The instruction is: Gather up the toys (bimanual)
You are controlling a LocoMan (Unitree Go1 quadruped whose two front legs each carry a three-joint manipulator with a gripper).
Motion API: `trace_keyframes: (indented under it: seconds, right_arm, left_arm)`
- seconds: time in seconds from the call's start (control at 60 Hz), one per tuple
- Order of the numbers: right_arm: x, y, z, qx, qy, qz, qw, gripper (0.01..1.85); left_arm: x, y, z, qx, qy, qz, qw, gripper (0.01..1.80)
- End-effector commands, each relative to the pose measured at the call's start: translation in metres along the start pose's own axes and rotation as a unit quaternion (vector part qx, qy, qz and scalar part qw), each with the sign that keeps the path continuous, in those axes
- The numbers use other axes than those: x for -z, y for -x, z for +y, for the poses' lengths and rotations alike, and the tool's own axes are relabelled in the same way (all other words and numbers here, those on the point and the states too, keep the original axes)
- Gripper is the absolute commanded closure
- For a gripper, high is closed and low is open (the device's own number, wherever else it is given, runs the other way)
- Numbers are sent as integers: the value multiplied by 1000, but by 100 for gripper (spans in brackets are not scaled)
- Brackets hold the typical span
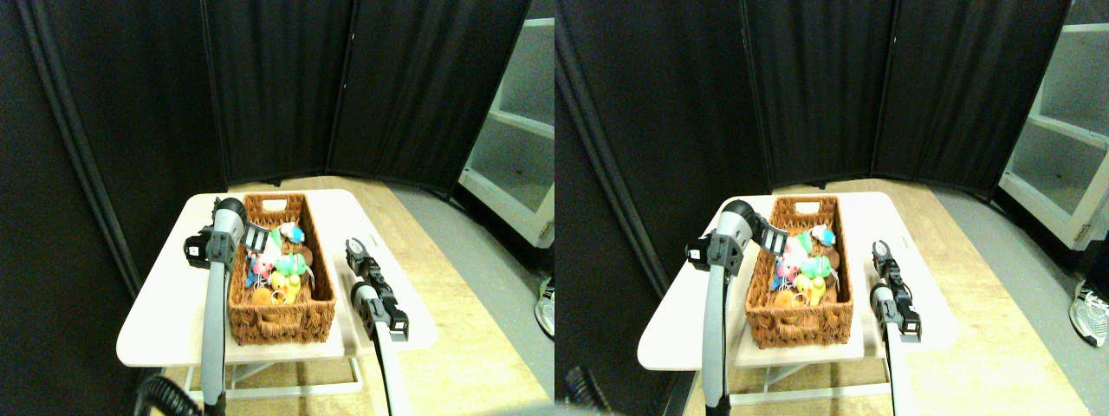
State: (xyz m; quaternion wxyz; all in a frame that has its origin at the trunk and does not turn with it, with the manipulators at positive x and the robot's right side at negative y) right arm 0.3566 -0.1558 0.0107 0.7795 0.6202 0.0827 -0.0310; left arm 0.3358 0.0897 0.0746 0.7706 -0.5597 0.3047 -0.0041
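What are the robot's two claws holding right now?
I can't tell for sure. The left gripper is over the basket, above the toys. The right gripper sits beside the basket over the table, with nothing seen in it.

The toys [279, 264] lie heaped together inside the basket [322, 299]: tiny plush figures in pink, green, yellow, orange, blue and white-teal, touching one another, some trailing white strings.

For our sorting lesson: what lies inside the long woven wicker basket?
Inside the long woven wicker basket lie small plush toys in pink, green, yellow, orange, blue and white-teal, piled together. Anything beneath the pile is covered, and the left gripper hides the far-left part.
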Motion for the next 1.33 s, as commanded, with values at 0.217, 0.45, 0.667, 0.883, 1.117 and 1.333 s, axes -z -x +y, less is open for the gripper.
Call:
trace_keyframes:
  seconds: [0.217, 0.45, 0.667, 0.883, 1.117, 1.333]
  right_arm:
    - [-6, 1, 11, -28, 8, -11, 1000, 185]
    - [-5, 1, 11, -27, 6, -9, 1000, 185]
    - [-5, 1, 12, -22, 13, 0, 1000, 185]
    - [-7, 3, 21, -40, 42, 9, 998, 185]
    - [-9, 5, 24, -44, 55, 7, 997, 185]
    - [-6, 6, 23, -42, 47, 9, 998, 185]
  left_arm:
    - [-36, 21, 14, 52, -70, -14, 996, 56]
    - [-67, 41, 46, 54, -77, -98, 991, 68]
    - [-76, 47, 75, 61, -57, -182, 980, 104]
    - [-85, 39, 97, 79, -50, -204, 974, 163]
    - [-87, 34, 110, 88, -120, -263, 953, 133]
    - [-74, 43, 83, 146, -185, -314, 920, 88]
